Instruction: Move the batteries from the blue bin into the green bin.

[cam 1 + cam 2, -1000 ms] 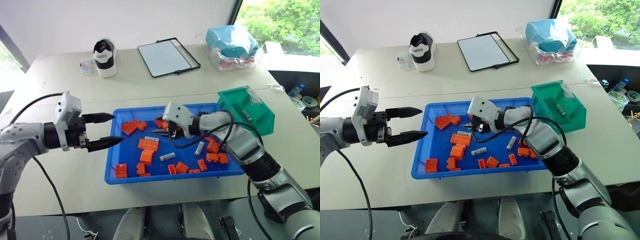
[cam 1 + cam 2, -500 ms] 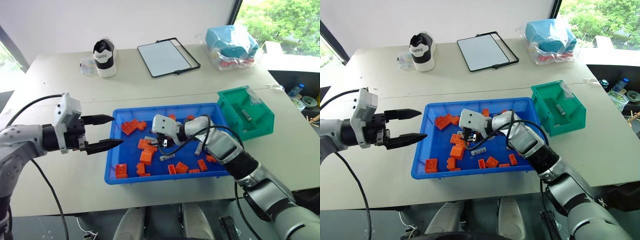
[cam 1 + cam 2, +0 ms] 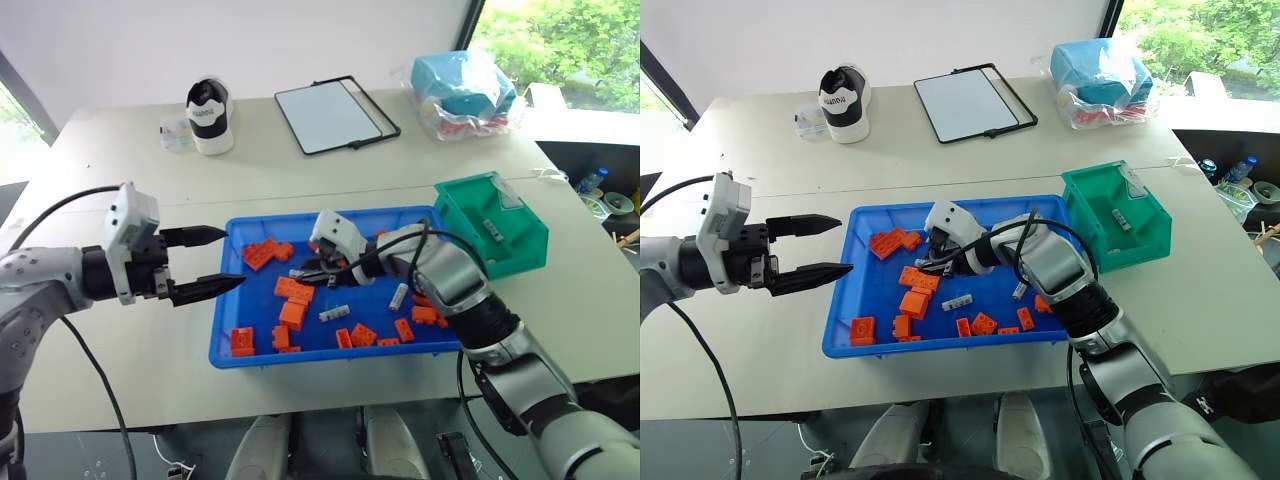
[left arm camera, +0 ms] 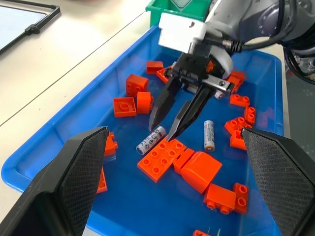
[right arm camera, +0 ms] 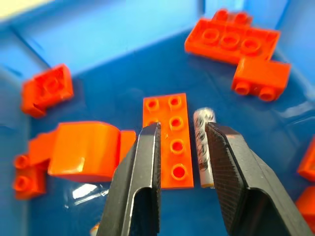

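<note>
Down in the blue bin (image 3: 232, 352), the right gripper (image 4: 165, 130) hung parted just over a battery (image 4: 151, 140); the left gripper (image 3: 218, 261) waited spread wide outside.

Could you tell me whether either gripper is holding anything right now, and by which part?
Nothing is held. The right gripper has its fingers apart, poised over a battery in the blue bin; the left gripper is open beside it.
</note>
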